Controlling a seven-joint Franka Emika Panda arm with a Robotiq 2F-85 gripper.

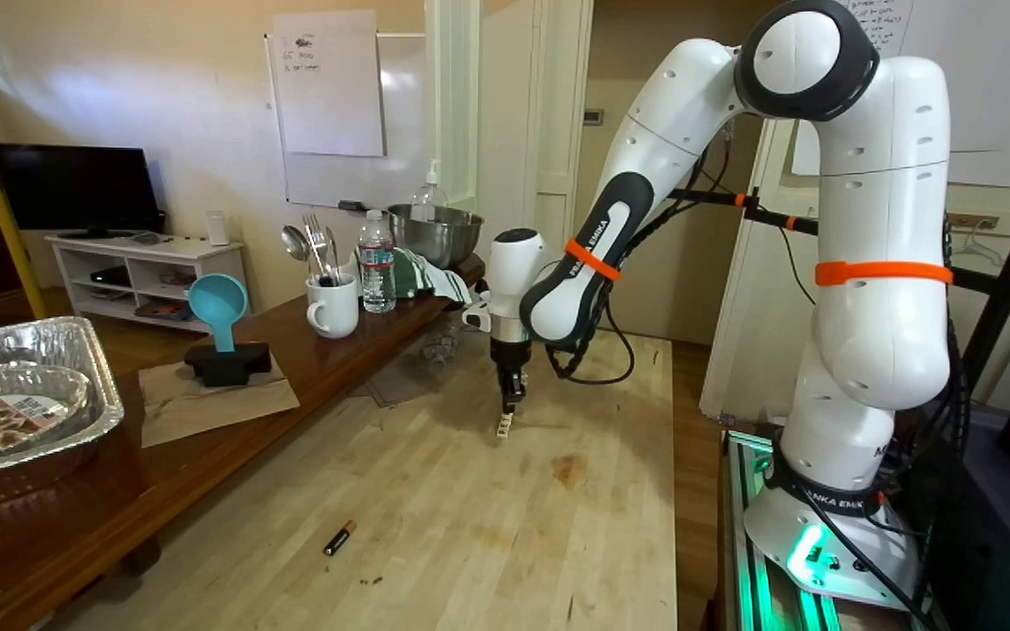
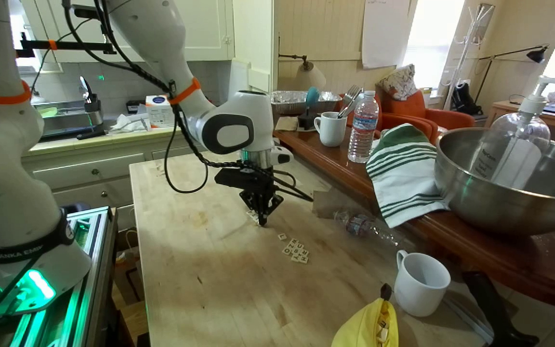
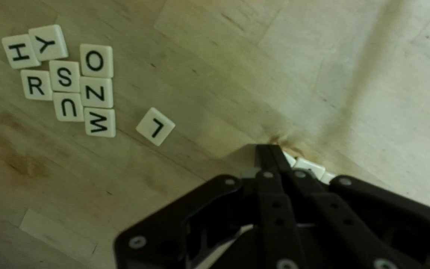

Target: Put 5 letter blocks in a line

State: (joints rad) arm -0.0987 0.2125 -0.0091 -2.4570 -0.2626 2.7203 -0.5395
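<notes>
Just beside the gripper [image 3: 270, 150], jaws together, a part-hidden row of letter blocks [image 3: 311, 167] looks mostly made; I cannot tell if a fifth is needed; an L block [image 3: 155, 126] lies near the gripper

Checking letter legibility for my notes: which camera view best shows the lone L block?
The wrist view: the L block is unobstructed there, large enough to read. In an exterior view the L block is tiny, its letter faint; elsewhere I cannot make it out.

Wood tbl [image 2: 210, 294], letter blks [image 3: 64, 76], batt. [image 1: 340, 538], wht mug [image 2: 421, 286], yel. pouch [image 2: 366, 327]
</notes>
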